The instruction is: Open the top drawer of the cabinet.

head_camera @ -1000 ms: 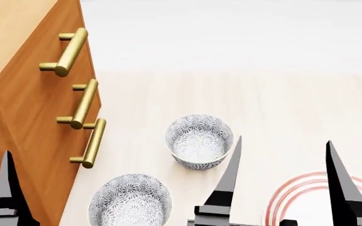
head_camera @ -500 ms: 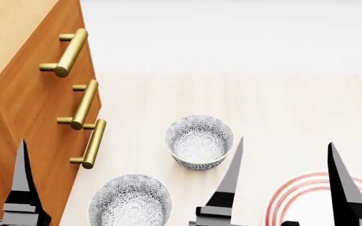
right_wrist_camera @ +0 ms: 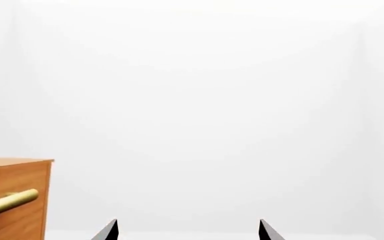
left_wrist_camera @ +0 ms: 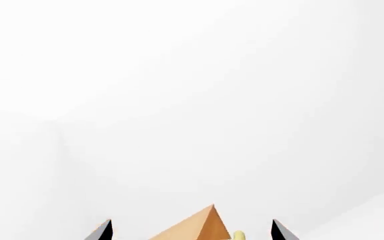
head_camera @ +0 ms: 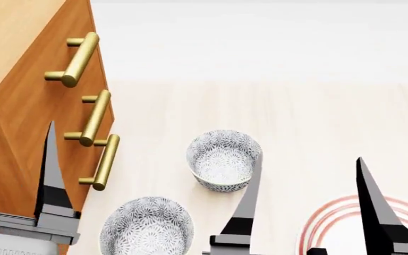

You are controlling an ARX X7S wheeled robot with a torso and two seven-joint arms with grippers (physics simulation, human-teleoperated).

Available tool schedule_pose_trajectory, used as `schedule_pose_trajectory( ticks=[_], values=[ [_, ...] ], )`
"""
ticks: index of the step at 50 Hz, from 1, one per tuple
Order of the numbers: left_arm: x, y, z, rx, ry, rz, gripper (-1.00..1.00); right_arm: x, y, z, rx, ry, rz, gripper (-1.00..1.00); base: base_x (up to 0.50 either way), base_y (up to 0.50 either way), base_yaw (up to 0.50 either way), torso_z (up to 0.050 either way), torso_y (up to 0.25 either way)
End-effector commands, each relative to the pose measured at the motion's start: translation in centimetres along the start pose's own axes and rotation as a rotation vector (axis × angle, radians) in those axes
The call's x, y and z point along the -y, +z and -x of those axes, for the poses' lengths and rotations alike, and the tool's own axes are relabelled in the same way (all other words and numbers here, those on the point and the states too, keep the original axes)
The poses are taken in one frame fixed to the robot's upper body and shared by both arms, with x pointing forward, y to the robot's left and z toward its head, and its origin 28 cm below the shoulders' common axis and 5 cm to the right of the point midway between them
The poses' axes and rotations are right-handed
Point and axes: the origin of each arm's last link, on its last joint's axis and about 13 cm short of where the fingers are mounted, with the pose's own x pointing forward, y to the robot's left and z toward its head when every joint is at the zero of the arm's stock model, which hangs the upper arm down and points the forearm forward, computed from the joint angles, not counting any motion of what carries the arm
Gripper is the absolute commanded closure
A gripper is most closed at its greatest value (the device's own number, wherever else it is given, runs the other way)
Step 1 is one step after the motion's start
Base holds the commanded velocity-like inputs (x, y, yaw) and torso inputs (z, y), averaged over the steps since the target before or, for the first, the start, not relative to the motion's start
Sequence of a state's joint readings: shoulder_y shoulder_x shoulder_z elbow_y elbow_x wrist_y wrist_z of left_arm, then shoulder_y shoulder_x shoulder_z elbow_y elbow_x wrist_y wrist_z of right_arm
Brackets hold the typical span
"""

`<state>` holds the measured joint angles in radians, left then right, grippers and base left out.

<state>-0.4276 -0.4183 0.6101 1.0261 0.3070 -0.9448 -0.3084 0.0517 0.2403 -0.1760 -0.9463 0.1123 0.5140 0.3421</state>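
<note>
Surface: pale wood-grain floor (head_camera: 317, 117); white room behind.
Cabinet (head_camera: 19, 106): orange-brown wood grain, left edge of head view.
Top drawer (head_camera: 44, 58): upper left, flush with the front; flat face turned toward frame right.
Handle (head_camera: 76, 58): cylindrical brass bar, long axis running lower left to upper right.
Bowls (head_camera: 224, 159): round, patterned, centre.
Left end effector (left_wrist_camera: 188, 230): fingers apart.
Right end effector (head_camera: 307, 212): fingers apart, lower right.

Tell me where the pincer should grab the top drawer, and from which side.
Grip the top drawer by its brass bar handle, mid-span between its two posts. The bar stands off the flat front, leaving a gap for a finger behind it. Come straight at the front, probably with the left pincer, whose open fingers can straddle the bar.
</note>
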Motion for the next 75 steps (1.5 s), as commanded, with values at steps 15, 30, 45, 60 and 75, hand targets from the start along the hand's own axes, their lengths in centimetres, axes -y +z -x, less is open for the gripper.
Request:
schedule_pose_trajectory(
  ticks=[15,30,45,60,75],
  values=[
    [0.3,1.6,-2.4,0.089,-0.097,-0.253,-1.0,0.4,0.4,0.0,0.023,-0.008,-0.016,-1.0,0.0,0.0,0.0,0.0,0.0],
    [0.7,0.8,-4.2,0.121,-0.116,-0.486,-1.0,0.5,0.4,0.0,0.024,-0.011,-0.019,-1.0,0.0,0.0,0.0,0.0,0.0],
    [1.1,-0.5,-6.2,0.073,-0.157,-0.524,-1.0,0.7,0.0,0.1,0.028,-0.013,-0.02,-1.0,0.0,0.0,0.0,0.0,0.0],
    [1.5,-2.3,-7.8,0.03,-0.192,-0.612,-1.0,0.7,0.5,0.1,0.035,-0.018,-0.02,-1.0,0.0,0.0,0.0,0.0,0.0],
    [2.2,-3.7,-9.6,0.009,-0.251,-0.716,-1.0,0.8,0.9,-0.1,0.038,-0.024,-0.026,-1.0,0.0,0.0,0.0,0.0,0.0]
  ],
)
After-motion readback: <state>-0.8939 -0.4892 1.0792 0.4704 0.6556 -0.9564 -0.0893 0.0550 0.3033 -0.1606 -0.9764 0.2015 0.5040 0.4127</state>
